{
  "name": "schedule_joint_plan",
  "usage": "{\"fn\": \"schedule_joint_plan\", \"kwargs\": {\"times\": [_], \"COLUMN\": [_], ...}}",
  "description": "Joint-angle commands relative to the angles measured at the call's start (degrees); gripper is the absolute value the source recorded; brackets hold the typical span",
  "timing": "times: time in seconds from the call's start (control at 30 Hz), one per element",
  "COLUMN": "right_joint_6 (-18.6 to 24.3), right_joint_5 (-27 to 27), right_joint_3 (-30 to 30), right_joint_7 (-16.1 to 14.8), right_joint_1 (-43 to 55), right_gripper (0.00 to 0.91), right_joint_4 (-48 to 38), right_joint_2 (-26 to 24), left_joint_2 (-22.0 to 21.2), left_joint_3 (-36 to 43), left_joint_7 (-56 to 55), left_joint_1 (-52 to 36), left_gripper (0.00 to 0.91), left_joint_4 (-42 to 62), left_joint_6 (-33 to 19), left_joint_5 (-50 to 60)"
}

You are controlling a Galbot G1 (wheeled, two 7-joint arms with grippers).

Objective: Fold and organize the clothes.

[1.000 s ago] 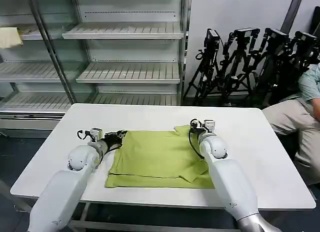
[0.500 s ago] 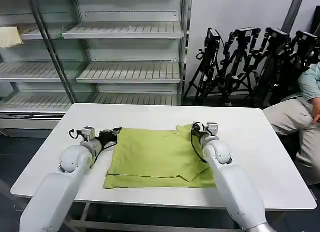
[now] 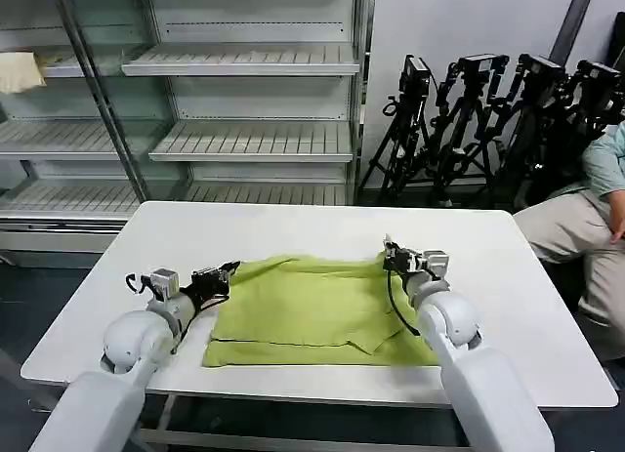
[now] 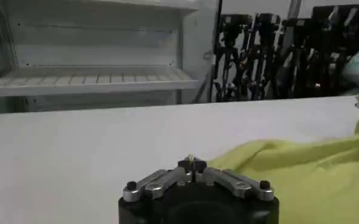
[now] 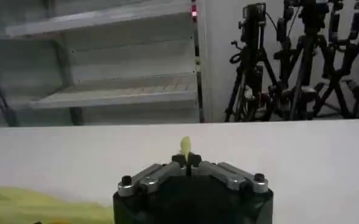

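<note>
A lime-green shirt lies spread across the middle of the white tabletop, its near edge doubled in a neat fold, its far edge lifted into soft ridges. The left hand pinches the shirt's far left corner, fingers closed on a sliver of fabric; the right hand grips the far right corner the same way, a green tip showing between its closed fingers. The cloth is plain, unprinted and softly creased, and no lettering is legible on it.
</note>
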Motion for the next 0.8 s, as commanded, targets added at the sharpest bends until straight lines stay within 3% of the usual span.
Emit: {"fn": "schedule_joint_plan", "kwargs": {"times": [0.03, 0.8], "right_joint_6": [0.3, 0.2], "right_joint_5": [-0.4, 0.2], "right_joint_3": [1.7, 3.9], "right_joint_7": [-0.1, -0.5], "right_joint_1": [-8.0, -12.0], "right_gripper": [0.000, 0.000], "right_joint_4": [8.2, 10.1], "right_joint_2": [-2.6, -5.8], "left_joint_2": [0.2, 1.6], "left_joint_3": [-4.1, -4.9], "left_joint_7": [-0.1, -0.2], "left_joint_1": [9.1, 12.8], "left_gripper": [0.010, 0.020], "left_joint_4": [-6.2, -8.9], "left_joint_6": [-0.4, -0.2], "left_joint_5": [0.7, 2.8]}}
